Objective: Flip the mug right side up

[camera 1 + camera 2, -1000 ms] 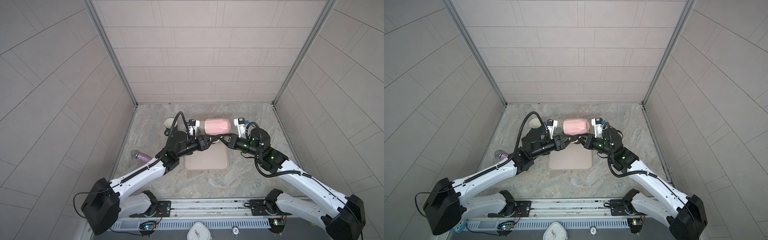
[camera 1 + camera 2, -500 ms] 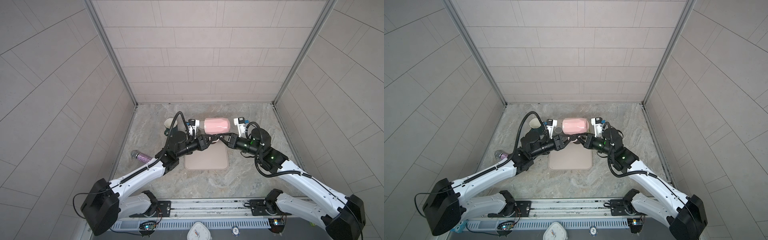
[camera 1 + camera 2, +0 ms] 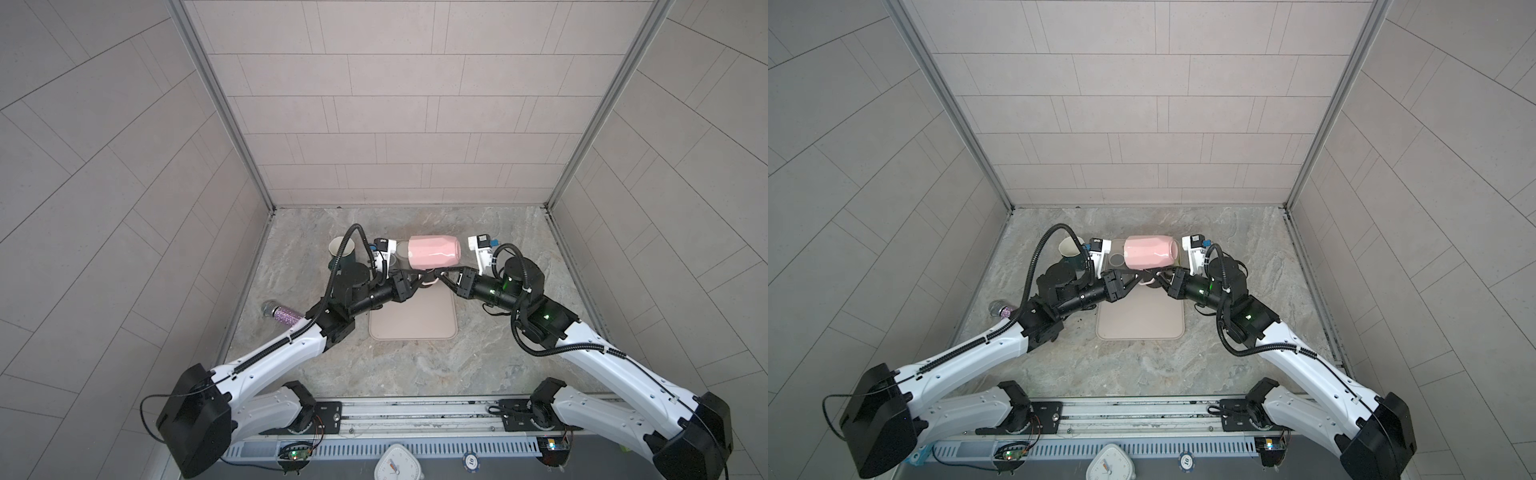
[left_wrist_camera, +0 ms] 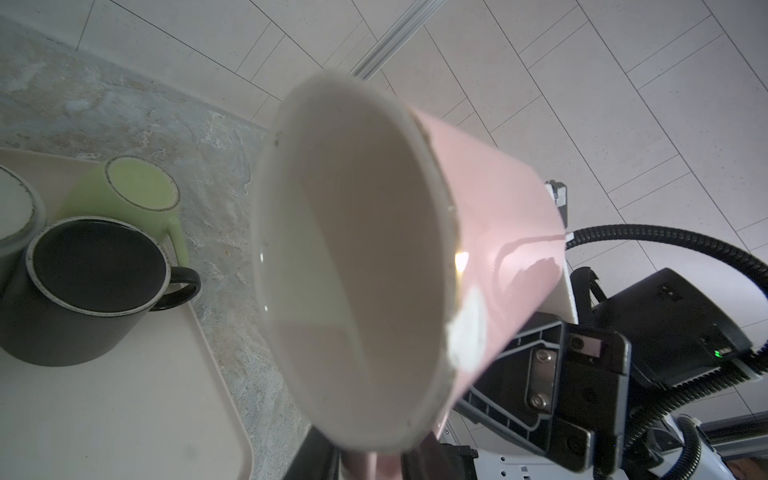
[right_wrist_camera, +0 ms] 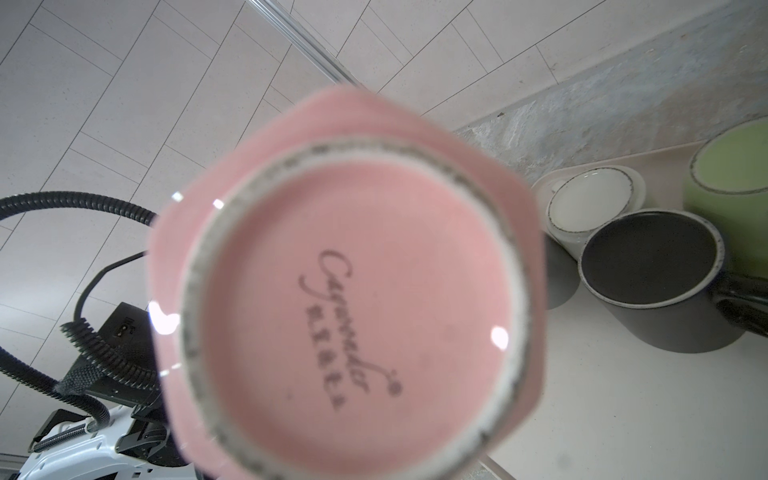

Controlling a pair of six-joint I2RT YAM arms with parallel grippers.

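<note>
Right pincer (image 3: 440,275) pinches the handle (image 3: 428,282) of the pink mug (image 3: 432,252), aloft on its side just above it, mouth toward the left pincer (image 3: 415,277), which flanks the handle too; whether it grips, I cannot tell. Mid-turn, seemingly; next, swing the base down over the tray (image 3: 415,328) beneath.

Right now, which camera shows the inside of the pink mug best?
The left wrist view: it looks straight into the mug's open mouth, showing the plain white inside. The right wrist view shows only its pink base with a printed mark. Both top views show just its outer side, lying level.
</note>
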